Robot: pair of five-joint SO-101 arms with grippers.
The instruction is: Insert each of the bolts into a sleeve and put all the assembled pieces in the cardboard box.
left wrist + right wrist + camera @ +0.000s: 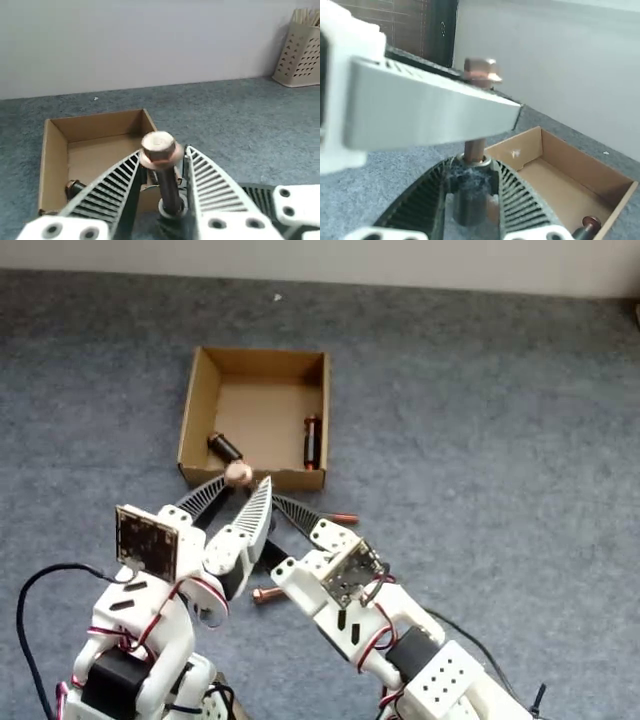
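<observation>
A grey carpet (pixel 500 440) covered the table, and the open cardboard box (pixel 197 410) sat on it with both arms gathered at its near wall. The left gripper (pixel 164 152) hung just above that wall's rim, its two ribbed fingers opening around a copper bolt (pixel 159 147) held upright, hex head on top. The right gripper (pixel 469 172) sat just outside the same wall and lower down, its dark fingers clamped round a dark sleeve (pixel 468 202) directly beneath. The bolt's shaft reached down to the sleeve's open top, though how far in it had gone could not be told. Inside the box lay two dark-and-copper pieces: one (pixel 224 448) near the front left corner, the other (pixel 311 442) along the right wall. A beige holder (pixel 300 50) stood well apart from the box, by the wall behind. One loose bolt (pixel 343 517) lay just outside the box's front right corner, and a second loose bolt (pixel 265 593) lay farther out from the near wall, between the arms.
</observation>
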